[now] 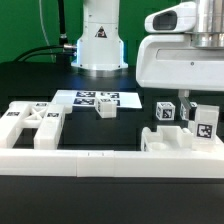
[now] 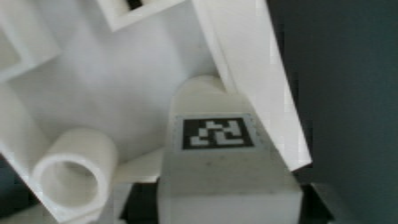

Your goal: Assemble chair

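Gripper [image 1: 188, 111] clamped on tagged white chair leg [image 2: 217, 160], low over dark worktop [image 1: 130, 126], notched chair piece [image 1: 35, 126] right beside it

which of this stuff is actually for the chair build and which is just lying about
chair job: tagged piece gripped in the fingers; cut-out frame part; small block; tagged cube; notched part
just there: marker board; border rail; arm's base
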{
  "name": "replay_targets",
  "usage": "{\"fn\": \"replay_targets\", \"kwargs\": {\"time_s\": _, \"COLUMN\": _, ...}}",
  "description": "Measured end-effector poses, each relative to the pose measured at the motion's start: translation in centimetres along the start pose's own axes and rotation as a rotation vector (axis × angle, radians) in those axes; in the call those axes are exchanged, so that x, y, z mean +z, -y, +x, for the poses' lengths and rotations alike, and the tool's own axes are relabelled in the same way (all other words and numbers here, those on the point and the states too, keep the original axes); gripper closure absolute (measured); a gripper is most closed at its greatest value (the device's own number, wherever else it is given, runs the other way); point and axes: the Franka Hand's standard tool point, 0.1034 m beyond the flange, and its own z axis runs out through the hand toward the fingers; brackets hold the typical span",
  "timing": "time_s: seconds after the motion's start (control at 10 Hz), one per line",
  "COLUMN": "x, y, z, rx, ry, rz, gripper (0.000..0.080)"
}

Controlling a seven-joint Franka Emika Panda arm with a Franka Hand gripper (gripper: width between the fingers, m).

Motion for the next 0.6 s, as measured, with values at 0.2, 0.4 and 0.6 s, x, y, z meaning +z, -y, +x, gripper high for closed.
{"fn": "replay_targets", "kwargs": {"time_s": 0.2, "x": -0.01, "y": -0.08, "z": 0.11, "rx": 0.185, "ry": -0.004, "rz": 0.001, "gripper": 0.0512}}
{"fn": "replay_targets", "kwargs": {"time_s": 0.4, "x": -0.01, "y": -0.17, "z": 0.08, "rx": 0.363, "ry": -0.002, "rz": -0.003, "gripper": 0.0512}}
{"fn": "replay_targets", "kwargs": {"time_s": 0.6, "x": 0.01, "y": -0.17, "z": 0.0, "rx": 0.487, "ry": 0.0, "rz": -0.004, "gripper": 0.0512}}
